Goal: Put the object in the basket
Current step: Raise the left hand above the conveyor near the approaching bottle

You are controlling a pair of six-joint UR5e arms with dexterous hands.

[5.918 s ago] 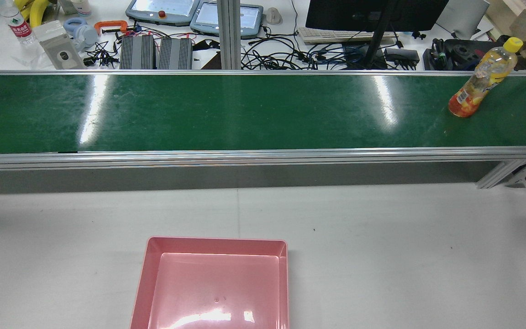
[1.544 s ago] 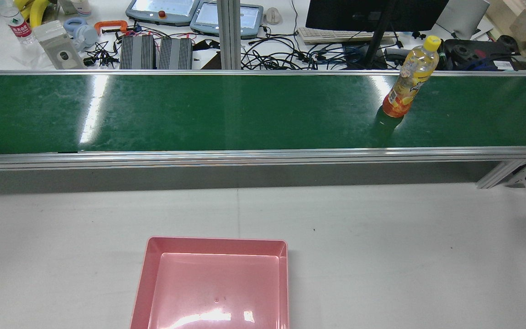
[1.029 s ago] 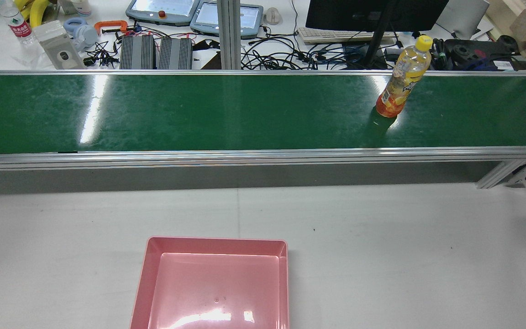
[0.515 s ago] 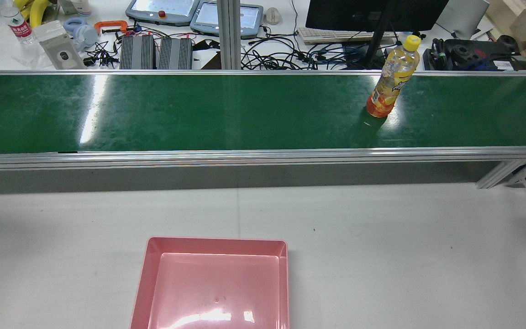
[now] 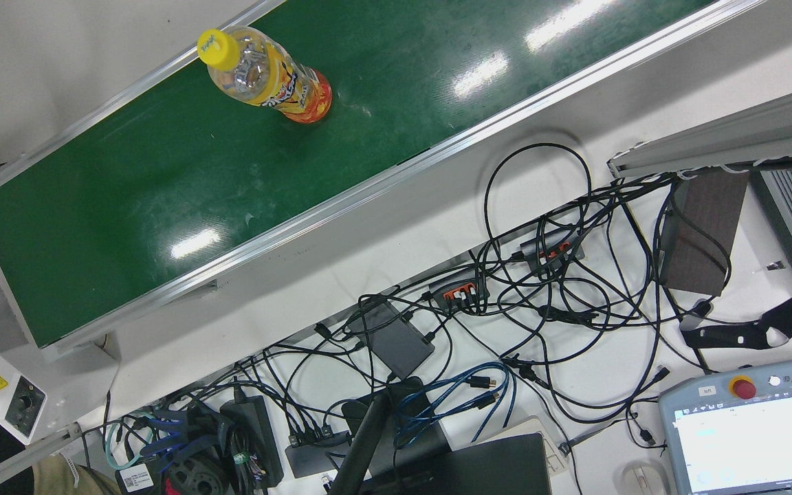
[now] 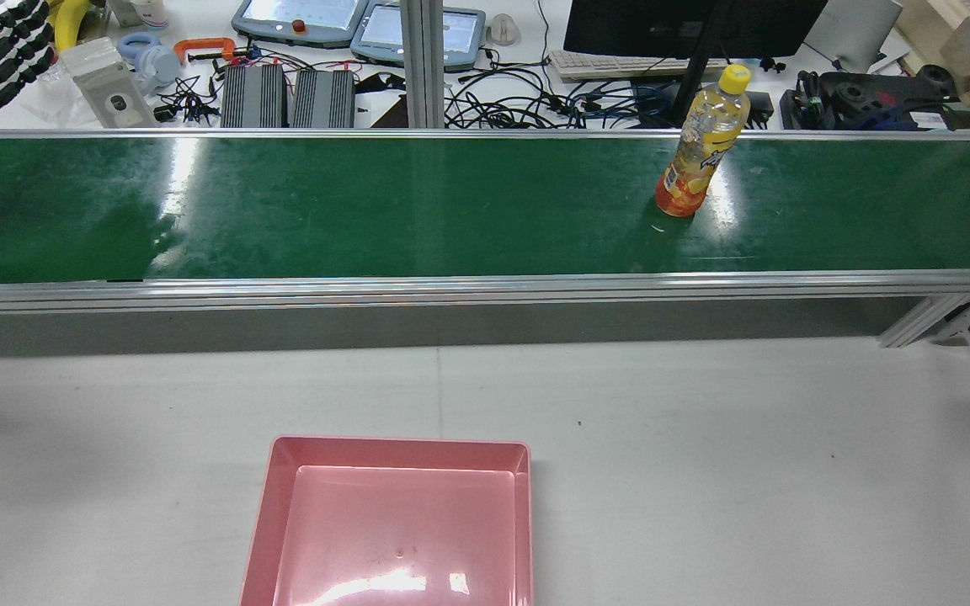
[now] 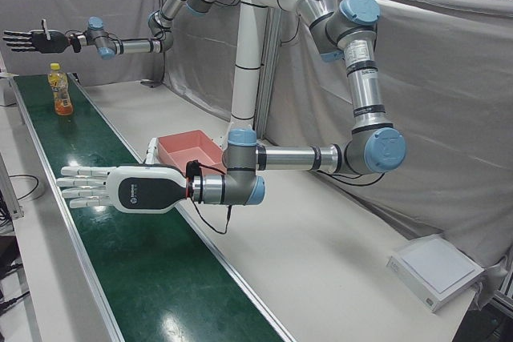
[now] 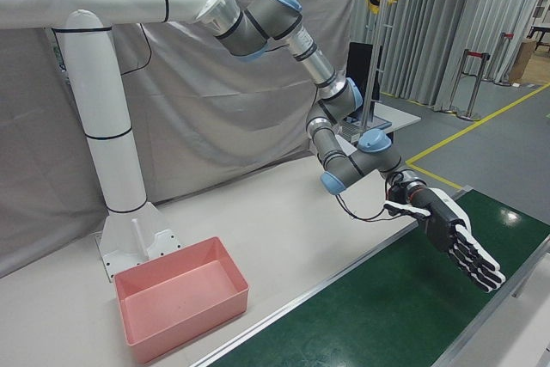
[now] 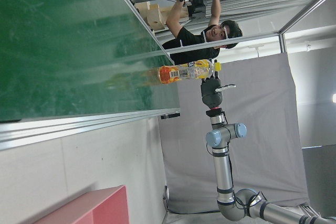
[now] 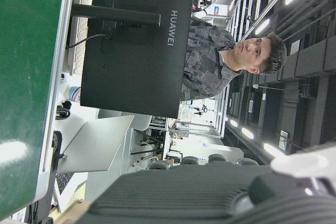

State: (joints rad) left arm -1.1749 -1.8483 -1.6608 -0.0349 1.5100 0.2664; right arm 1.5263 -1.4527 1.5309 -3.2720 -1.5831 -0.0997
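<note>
Nothing is gripped yet; the left hand is already moving down toward the belt. The left hand (image 7: 112,188) hangs flat over the green conveyor belt (image 6: 367,210), fingers spread and straight, holding nothing. The right hand (image 7: 26,38) is out at the far end of the belt in the left-front view, likewise splayed and empty.

The orange drink bottle (image 6: 698,151) stands on the belt, well apart from the left hand along the belt's length. It is much nearer the right hand, which sits above it and a little to one side in the left-front view. From the left hand's own camera the bottle is a small shape far down the belt, with the other arm behind it.

The bottle is upright. Its long axis is vertical, with the yellow cap on top and the orange base flat on the belt, so its side faces either hand. The pink basket (image 6: 401,444) sits empty on the white table (image 6: 704,463), on the robot's side of the belt and well away from both hands.

As I judge it, the next move calls for a hand to come down level with the bottle's middle and wrap its side. A knock high up could tip so tall and narrow a thing.
</note>
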